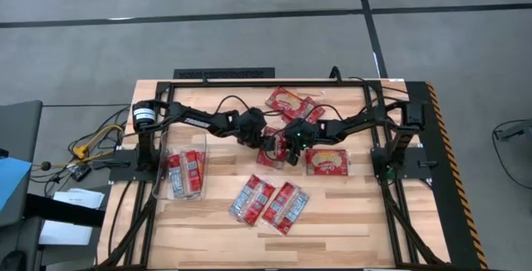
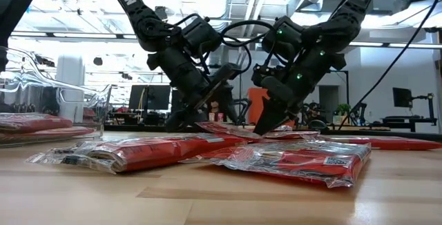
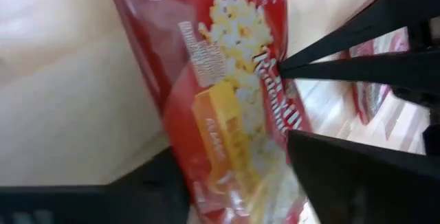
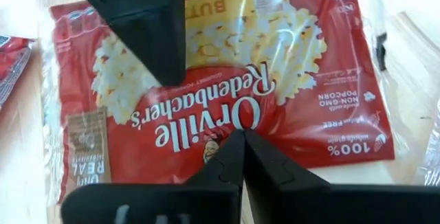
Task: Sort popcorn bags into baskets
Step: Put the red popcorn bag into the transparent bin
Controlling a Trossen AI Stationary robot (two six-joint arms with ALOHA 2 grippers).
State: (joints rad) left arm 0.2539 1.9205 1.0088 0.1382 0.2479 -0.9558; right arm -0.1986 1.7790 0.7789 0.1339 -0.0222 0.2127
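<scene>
Both grippers meet over one bag (image 1: 272, 150) at table centre. Right gripper (image 4: 242, 157) presses it, tips together; left gripper (image 1: 264, 140) straddles its edge, jaws narrow. Tub (image 1: 163, 171) (two bags inside) at nine o'clock.

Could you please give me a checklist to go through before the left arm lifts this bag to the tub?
1. Right gripper shut, tip holding the bag down: ok.
2. Left gripper at that bag's edge: ok.
3. Left gripper's hold on it: cannot tell.
4. Table between bag and tub free of other bags: ok.
5. Room in tub beside its two bags: cannot tell.
</scene>
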